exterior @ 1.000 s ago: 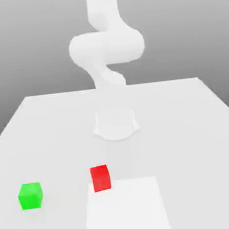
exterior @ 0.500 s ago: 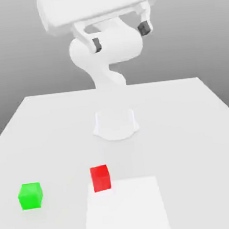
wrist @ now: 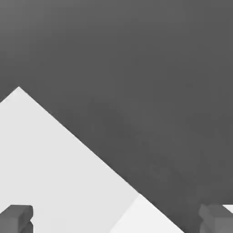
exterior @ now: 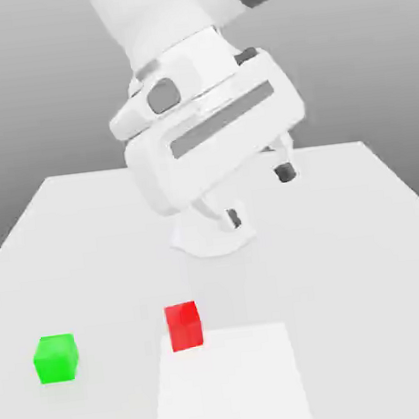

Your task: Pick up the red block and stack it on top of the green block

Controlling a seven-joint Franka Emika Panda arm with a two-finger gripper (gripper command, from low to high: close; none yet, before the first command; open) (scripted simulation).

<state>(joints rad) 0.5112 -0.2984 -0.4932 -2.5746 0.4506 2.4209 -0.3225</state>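
The red block is a small matte cube with plain faces, and it sits on the smooth white table, touching the far left corner of a paler square patch. It is turned slightly, but one flat side faces the camera. The green block, the same shape, lies well apart toward the exterior view's left. The glossy white gripper hangs tilted above the table, its dark-tipped fingers spread wide and empty.
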